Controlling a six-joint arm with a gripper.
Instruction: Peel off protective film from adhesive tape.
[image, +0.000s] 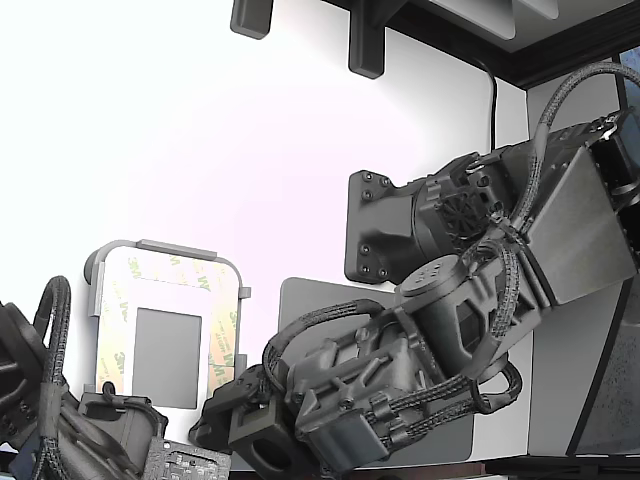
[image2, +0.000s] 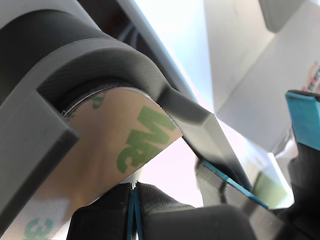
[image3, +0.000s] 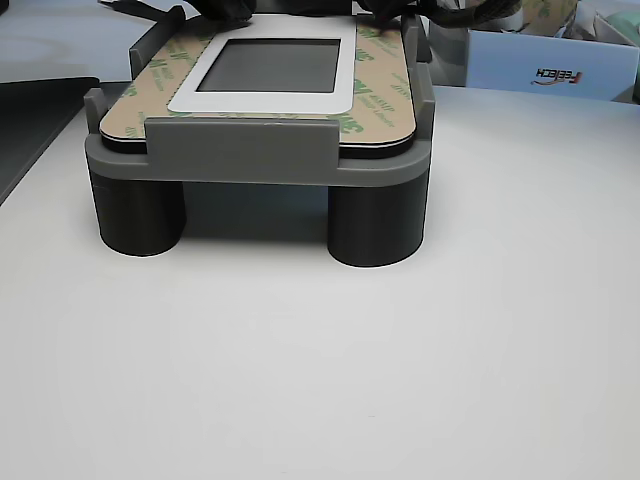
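A white rounded-corner plate (image: 165, 297) sits in a grey fixture (image: 150, 246) with a grey square in its middle and adhesive tape (image: 112, 320) framing it. The protective film (image: 222, 330), peach-tan with green 3M logos, covers the strip on the exterior view's right. My gripper (image: 222, 408) is at that strip's near end. In the wrist view the film (image2: 115, 145) still lies flat inside the fixture's corner (image2: 115, 55). My gripper (image2: 134, 200) is closed to a thin blue seam at the film's edge. The other view shows the film (image3: 385, 70) lying flat.
A second arm (image: 60, 420) sits at the exterior view's lower left, close to the fixture. A large plain grey pad (image: 300, 300) lies under my arm. A blue-padded part (image2: 302, 120) shows in the wrist view. The fixture (image3: 240, 150) stands on round legs, with a labelled box (image3: 545, 72) behind it.
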